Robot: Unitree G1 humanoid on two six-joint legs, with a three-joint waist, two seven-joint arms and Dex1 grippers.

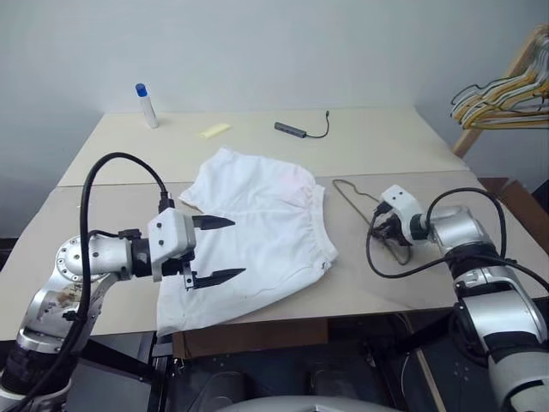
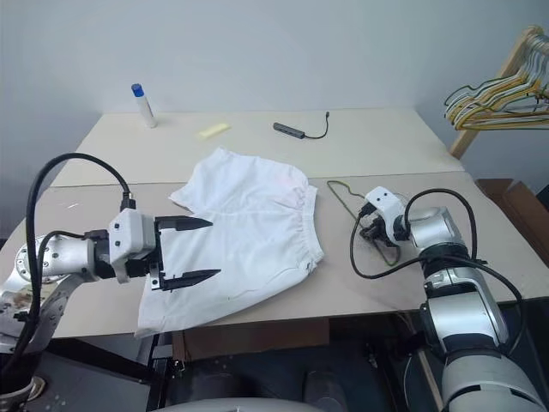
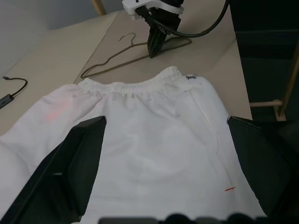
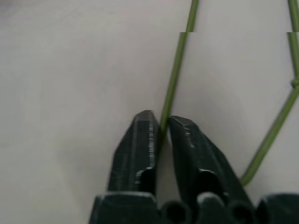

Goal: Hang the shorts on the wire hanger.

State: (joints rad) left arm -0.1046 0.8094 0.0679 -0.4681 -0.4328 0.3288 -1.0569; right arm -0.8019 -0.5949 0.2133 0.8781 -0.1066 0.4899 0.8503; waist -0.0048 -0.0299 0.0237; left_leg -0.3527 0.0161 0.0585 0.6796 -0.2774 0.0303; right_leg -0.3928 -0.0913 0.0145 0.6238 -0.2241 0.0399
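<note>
The white shorts (image 1: 257, 240) lie spread flat at the centre of the beige table (image 1: 369, 146), their gathered waistband toward the right of the frame and the leg hems toward the lower left, where the cloth reaches the table's near edge. Just right of the waistband, the thin olive-grey wire hanger (image 1: 353, 197) lies flat on the table, apart from the cloth. The right hand (image 1: 396, 243) comes in from the right side of the frame and points down at the hanger; in the right wrist view its two black fingers (image 4: 138, 149) are clenched on one wire of the hanger, the green wire running up between the tips. The left hand (image 1: 214, 250) sits at the lower left of the frame above the hem end of the shorts, its fingers released and spread wide, holding nothing. Along the table's far edge, in the upper part of the frame, stand a white bottle with a blue cap (image 1: 146, 106), a small yellow piece (image 1: 215, 130) and a dark adapter with a cable (image 1: 296, 130). A bunch of yellow and dark hangers (image 1: 502, 96) hangs on a wooden rack at the upper right.
</note>
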